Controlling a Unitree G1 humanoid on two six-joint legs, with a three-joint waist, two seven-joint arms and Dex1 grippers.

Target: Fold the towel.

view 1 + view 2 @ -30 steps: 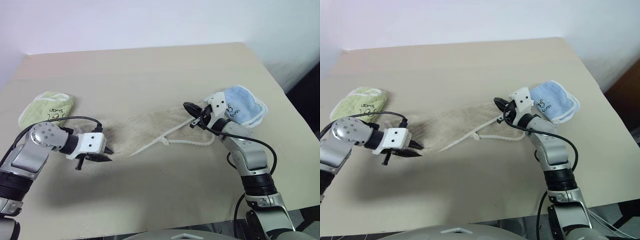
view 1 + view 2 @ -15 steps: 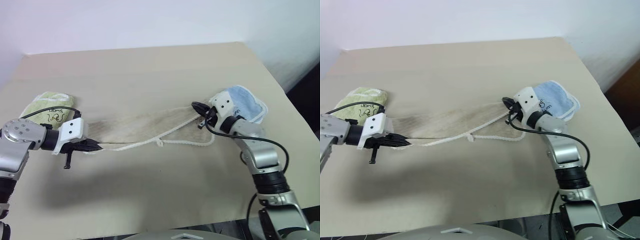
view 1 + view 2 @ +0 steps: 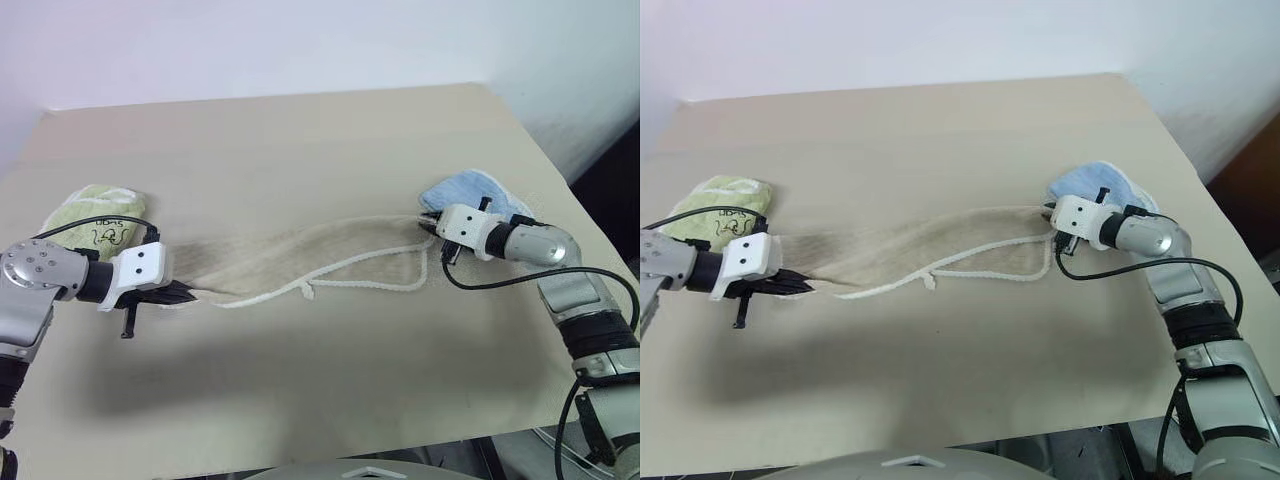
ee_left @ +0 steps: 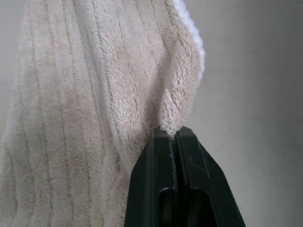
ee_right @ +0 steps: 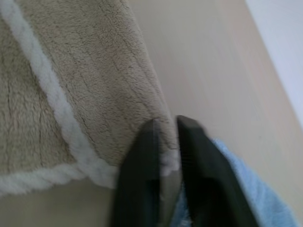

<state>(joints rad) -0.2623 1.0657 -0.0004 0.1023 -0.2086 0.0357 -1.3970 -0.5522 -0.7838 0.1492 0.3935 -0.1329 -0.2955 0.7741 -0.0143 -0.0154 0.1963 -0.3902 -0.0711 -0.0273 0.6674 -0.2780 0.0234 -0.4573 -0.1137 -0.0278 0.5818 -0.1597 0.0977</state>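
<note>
Now the towel (image 3: 300, 258) hangs stretched in a long band just above the table (image 3: 300, 140), where a second ago it lay loosely spread between the arms; the right arm has swung outward toward the light blue towel (image 3: 490, 190) and the left has drawn back beside the light green towel (image 3: 95, 205). The left end effector (image 3: 185, 293) is clamped tight on one end, and the right end effector (image 3: 432, 226) is at the other with its fingers slightly parted around the cloth. Pulled out like this, the towel looks ready to be spread flat before any fold.
</note>
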